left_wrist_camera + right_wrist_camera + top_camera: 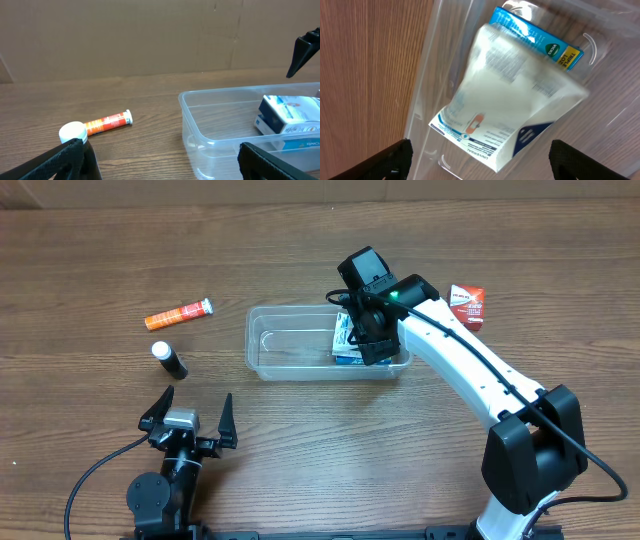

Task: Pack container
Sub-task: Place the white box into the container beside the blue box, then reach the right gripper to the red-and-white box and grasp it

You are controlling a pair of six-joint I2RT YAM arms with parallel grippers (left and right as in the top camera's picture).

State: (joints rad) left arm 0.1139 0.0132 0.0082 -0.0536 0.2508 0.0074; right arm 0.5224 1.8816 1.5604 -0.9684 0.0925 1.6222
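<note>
The clear container [290, 345] sits mid-table; it also shows in the left wrist view [210, 125] and the right wrist view [427, 100]. In its right end lie a white bandage box [505, 115] on a blue box [540, 42], seen from above as a pile [346, 340] and in the left wrist view [287, 112]. My right gripper [372, 330] hovers over them, open and empty, fingertips wide apart [480, 160]. My left gripper [190, 415] is open near the table's front, left of the container [160, 160].
An orange tube [180, 313] lies at the left, also in the left wrist view [107, 122]. A black bottle with a white cap [168, 358] stands below it, just ahead of my left finger [73, 132]. A red and white box [466, 306] stands at the right.
</note>
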